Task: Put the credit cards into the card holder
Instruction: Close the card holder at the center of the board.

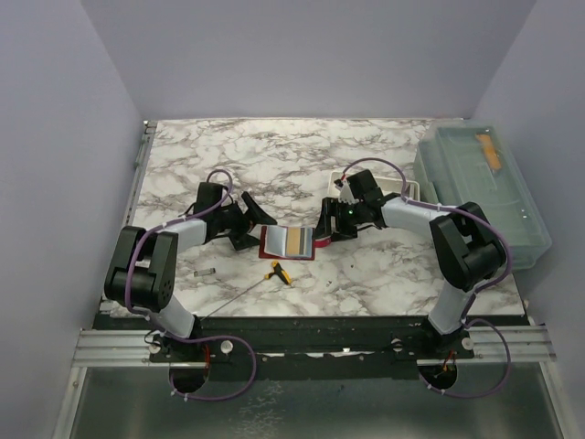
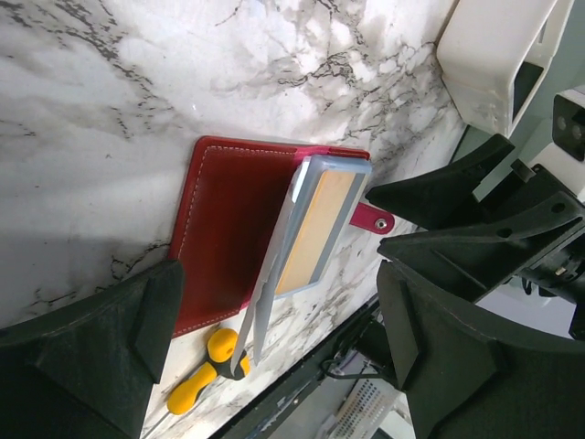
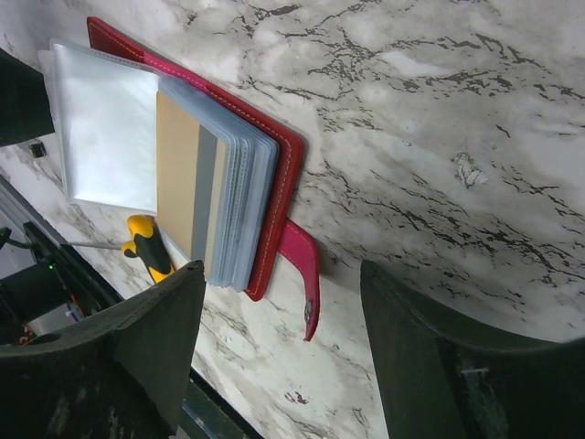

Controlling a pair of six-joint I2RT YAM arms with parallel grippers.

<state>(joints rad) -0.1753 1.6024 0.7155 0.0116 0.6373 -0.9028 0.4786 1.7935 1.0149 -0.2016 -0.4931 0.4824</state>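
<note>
Tan-gold card sleeved in open card holder, centre frame.
Left gripper and right gripper flank it, apart and empty; folding it shut looks next.

You had no text, label, brand, number or sign you could read: the card holder, the tan-gold card in it and the clear bin at two o'clock showed none legible

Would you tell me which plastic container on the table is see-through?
The large bin at far right; the small tray beside it is opaque white.
</note>
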